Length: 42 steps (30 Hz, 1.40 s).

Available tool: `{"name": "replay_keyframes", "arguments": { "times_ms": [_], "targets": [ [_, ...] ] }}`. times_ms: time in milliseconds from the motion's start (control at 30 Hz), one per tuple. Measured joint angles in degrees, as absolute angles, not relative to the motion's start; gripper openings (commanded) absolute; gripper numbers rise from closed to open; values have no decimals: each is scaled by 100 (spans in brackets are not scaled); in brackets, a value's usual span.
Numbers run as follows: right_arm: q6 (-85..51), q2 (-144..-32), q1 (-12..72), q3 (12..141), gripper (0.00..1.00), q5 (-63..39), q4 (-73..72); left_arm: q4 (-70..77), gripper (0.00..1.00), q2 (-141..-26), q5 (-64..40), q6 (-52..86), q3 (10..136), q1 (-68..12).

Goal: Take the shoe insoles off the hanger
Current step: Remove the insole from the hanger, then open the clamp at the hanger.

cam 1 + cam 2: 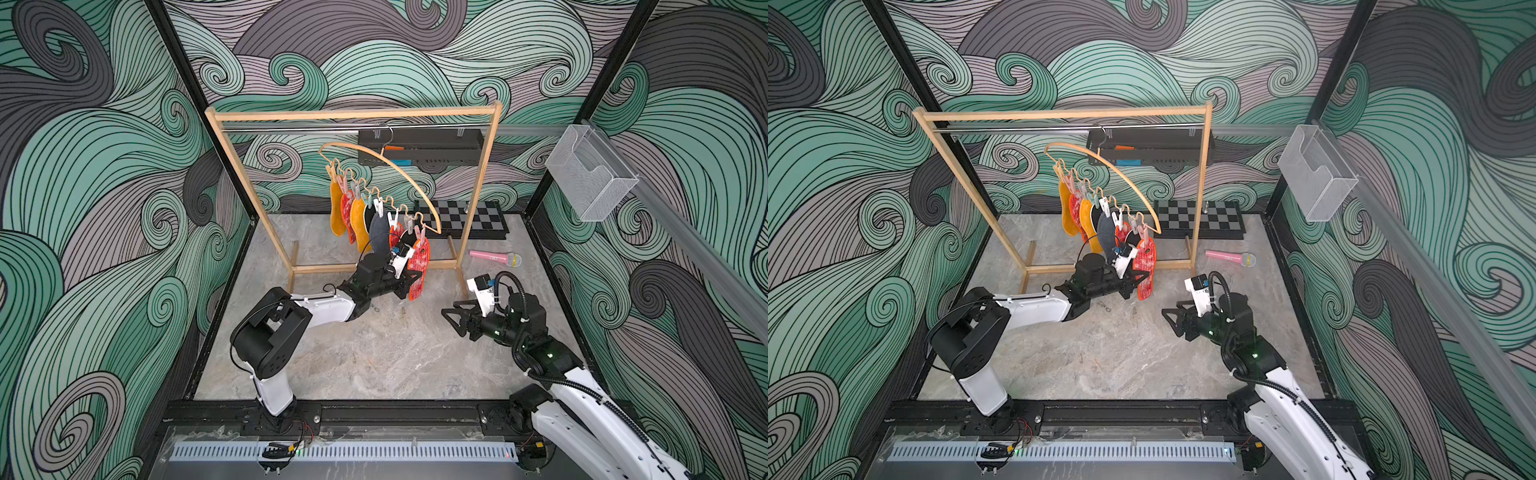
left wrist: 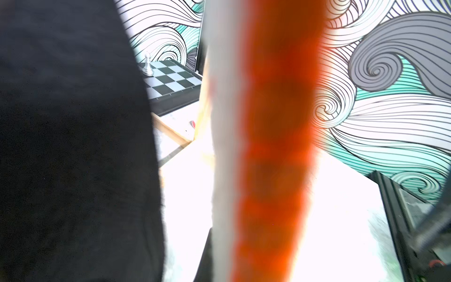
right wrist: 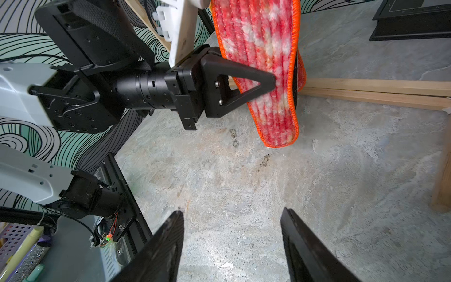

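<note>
Shoe insoles (image 1: 359, 220) hang in a slanting row from the pastel pegs of the hanger (image 1: 347, 143). It is a light wooden bow on a metal hook, and it hangs from the rail of the wooden rack (image 1: 353, 114) at the back of the table (image 1: 374, 353). From the high end of the row I can make out a mustard yellow insole (image 1: 336, 210), a red-white one and a second mustard one. Black and dark grey (image 1: 379, 232) ones follow, overlapping too much for a clean count.

At the low end hangs the mottled insole (image 3: 263, 36), fluffy red and white in stitched ridges with a bright orange edge. A peg holds its top.

My left gripper (image 3: 285, 80) is clamped on the mottled insole about halfway down, one black triangular finger on each face. The left wrist view is mostly blur, a black mass and an orange band against the lens.

My right gripper (image 3: 231, 211) has its jaws apart and holds nothing. It is held some way above the table, well apart from the row.

Behind the rack lies a chessboard (image 1: 478, 218) with one silver pawn (image 2: 147, 64), and beside it a pink microphone (image 1: 492, 257). A black box (image 1: 440, 145) behind the rail carries an orange and a blue patch, too small for me to read.
</note>
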<state>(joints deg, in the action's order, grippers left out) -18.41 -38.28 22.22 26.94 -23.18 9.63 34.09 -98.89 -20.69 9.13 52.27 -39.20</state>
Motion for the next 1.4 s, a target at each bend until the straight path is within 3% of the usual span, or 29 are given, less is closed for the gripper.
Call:
{"name": "replay_keyframes", "arguments": {
  "times_ms": [367,800,1033,1400],
  "targets": [
    [-1688,-4200,2222,3212,70,-3006,82,1393,0,-8453,-2335,864,5269,-3920],
    [-1415,-5961,2073,4641,71,-4488,-1151,-331,0,-7365,-2558,1098,5271,-3920],
    [-1459,-6622,2056,5196,72,-5389,-1444,-1081,0,-7137,-2919,1175,5328,-3918],
    [-1385,-6930,1988,5485,77,-5833,-1496,-1649,3,-7072,-4038,1229,5631,-3918]
  ]
}}
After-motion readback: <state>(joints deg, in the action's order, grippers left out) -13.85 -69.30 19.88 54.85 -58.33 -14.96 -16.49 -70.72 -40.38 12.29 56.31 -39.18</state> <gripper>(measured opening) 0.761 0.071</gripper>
